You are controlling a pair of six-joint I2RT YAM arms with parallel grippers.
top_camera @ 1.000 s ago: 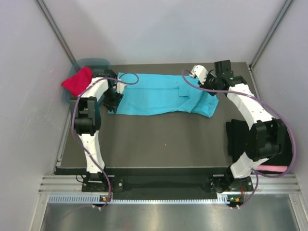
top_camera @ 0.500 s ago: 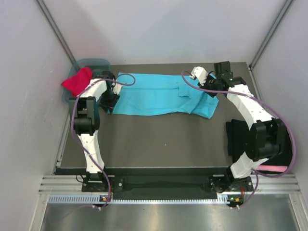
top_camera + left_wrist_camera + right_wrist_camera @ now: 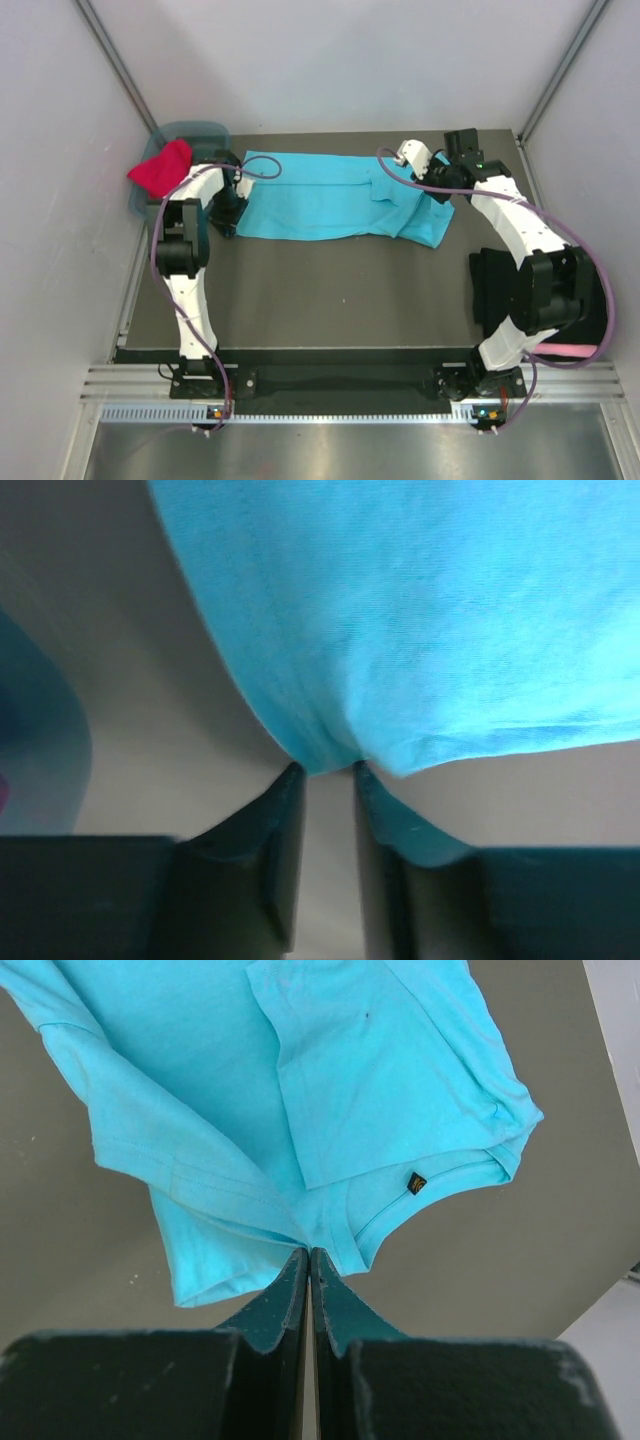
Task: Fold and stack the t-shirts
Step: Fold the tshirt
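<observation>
The dark grey counter [image 3: 330, 290] is loaded as follows. A turquoise t-shirt [image 3: 320, 195] is spread flat along the far edge, folded into a long band, with its right end rumpled. A black t-shirt [image 3: 485, 300] is laid at the right edge. A pink t-shirt [image 3: 572, 350] is seen near the near right corner. A teal tub [image 3: 200, 132] is placed at the far left corner.

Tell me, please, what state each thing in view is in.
turquoise t-shirt, laid out lengthwise, partly folded
red t-shirt, crumpled in the tub
black t-shirt, flat on the table
pink t-shirt, only an edge showing
left gripper, open at the hem
right gripper, shut on turquoise t-shirt
</observation>
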